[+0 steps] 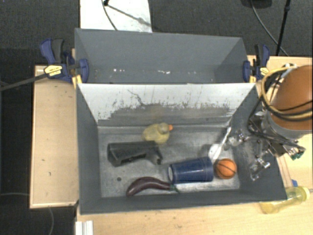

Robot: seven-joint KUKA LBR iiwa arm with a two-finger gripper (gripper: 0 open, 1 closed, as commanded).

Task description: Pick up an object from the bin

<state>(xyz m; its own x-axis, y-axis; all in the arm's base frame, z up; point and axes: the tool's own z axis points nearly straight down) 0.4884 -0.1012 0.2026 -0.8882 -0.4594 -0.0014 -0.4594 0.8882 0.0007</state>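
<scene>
Camera view: the hand hangs at the right side of the grey bin, up and to the right of a dark blue can that lies on its side on the bin's floor. Whether the hand is open or closed, or has hold of anything, cannot be told. An orange ball rests against the can's right end, nearest the hand. A pale spoon-like piece lies just above that same end. Left of the can is a black angular block, above-left a yellow duck, and at its lower left a purple aubergine
</scene>
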